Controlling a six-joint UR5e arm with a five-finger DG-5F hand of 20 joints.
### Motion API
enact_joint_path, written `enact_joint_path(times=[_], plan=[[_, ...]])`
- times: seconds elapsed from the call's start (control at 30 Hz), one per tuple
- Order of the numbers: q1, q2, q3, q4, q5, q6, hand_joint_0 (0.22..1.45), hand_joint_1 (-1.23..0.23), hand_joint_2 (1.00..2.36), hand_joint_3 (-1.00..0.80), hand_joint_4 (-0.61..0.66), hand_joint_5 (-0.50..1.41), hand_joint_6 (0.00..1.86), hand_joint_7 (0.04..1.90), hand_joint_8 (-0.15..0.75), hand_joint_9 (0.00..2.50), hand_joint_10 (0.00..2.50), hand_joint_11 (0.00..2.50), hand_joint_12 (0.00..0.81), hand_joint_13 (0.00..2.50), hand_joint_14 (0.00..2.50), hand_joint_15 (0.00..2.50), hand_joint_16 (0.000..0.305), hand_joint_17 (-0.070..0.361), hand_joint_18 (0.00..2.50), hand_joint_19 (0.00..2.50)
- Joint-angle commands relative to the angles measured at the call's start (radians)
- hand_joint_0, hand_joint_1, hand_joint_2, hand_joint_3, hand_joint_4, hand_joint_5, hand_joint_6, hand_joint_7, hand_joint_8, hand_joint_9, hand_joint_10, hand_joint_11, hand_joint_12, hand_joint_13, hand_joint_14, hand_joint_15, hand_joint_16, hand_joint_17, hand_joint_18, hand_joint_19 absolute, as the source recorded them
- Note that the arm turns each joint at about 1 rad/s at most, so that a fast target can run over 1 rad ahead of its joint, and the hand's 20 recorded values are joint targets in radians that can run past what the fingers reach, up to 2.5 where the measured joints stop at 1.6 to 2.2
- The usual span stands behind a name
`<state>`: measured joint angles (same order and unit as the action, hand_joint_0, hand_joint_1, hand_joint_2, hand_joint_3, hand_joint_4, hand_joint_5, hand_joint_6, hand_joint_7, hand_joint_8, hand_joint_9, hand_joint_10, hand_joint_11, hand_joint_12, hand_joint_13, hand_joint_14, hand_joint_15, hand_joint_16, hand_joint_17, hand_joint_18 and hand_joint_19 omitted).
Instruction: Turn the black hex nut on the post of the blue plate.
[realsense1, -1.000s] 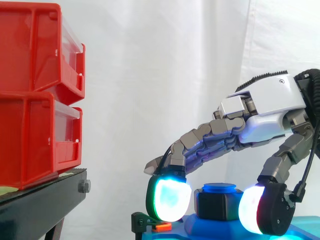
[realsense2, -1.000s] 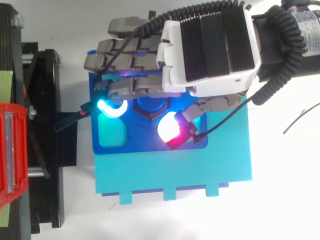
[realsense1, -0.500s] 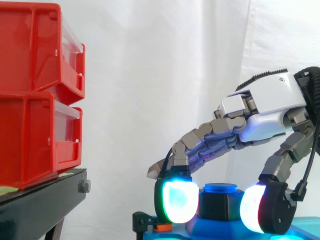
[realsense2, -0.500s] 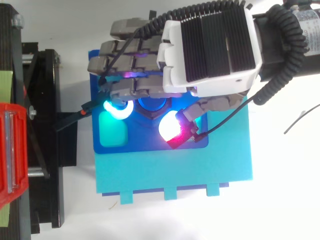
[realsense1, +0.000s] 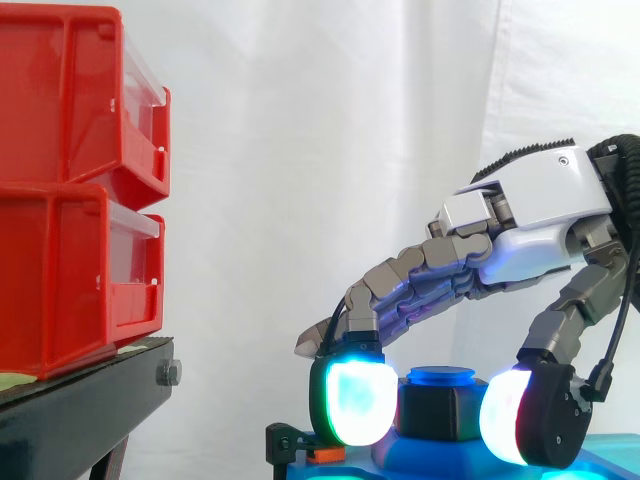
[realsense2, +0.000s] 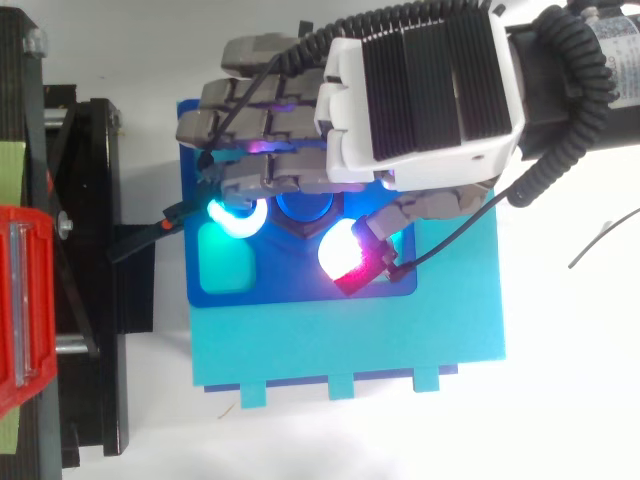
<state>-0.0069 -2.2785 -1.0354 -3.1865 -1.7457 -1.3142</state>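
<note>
The black hex nut (realsense1: 436, 408) sits on the blue post (realsense1: 440, 378) of the blue plate (realsense2: 285, 285). My hand (realsense1: 535, 215) reaches in from the right and arches over the post. A finger with a cyan-green glowing pad (realsense1: 348, 400) presses against the nut's left side. The thumb's white-red pad (realsense1: 505, 420) sits against its right side, so the nut is pinched between them. From above, the hand (realsense2: 420, 95) covers the plate's far half. The post (realsense2: 303, 207) shows between the cyan pad (realsense2: 235, 215) and the thumb pad (realsense2: 345, 258).
Two red bins (realsense1: 75, 190) are stacked on a black stand (realsense1: 80, 405) at the left. The blue plate rests on a larger light-blue base (realsense2: 350, 340). A small black clip with an orange part (realsense1: 300, 450) sticks out at the plate's left edge, beside a rounded recess (realsense2: 225, 265).
The cyan-tipped finger has moved right and slightly down, closing the gap to the nut's left side. The thumb and the arm have hardly moved.
</note>
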Motion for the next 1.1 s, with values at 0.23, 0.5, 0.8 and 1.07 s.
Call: enact_joint_path(times=[0.23,0.5,0.8,1.07], plan=[[-0.002,0.001,0.000,0.005,0.000,-0.016,0.61,-0.84,1.01,-0.44,0.16,-0.23,0.50,0.98,0.191,0.20,0.00,0.00,0.333,0.29,0.00,0.00,0.052,0.118,0.15,0.03],[-0.002,-0.001,0.000,0.008,0.002,-0.017,0.61,-0.84,1.00,-0.44,0.16,-0.23,0.50,0.99,0.192,0.20,0.00,0.00,0.334,0.29,0.00,0.00,0.052,0.118,0.15,0.04],[-0.002,0.001,0.000,0.008,0.002,-0.017,0.57,-0.83,1.00,-0.45,0.17,-0.23,0.50,0.97,0.196,0.19,0.00,0.00,0.340,0.28,0.00,0.01,0.054,0.121,0.13,0.07],[-0.001,-0.001,-0.002,0.017,0.000,-0.017,0.54,-0.79,1.00,-0.47,0.17,-0.23,0.50,0.96,0.204,0.19,0.00,0.00,0.346,0.28,0.00,0.02,0.055,0.124,0.13,0.07]])
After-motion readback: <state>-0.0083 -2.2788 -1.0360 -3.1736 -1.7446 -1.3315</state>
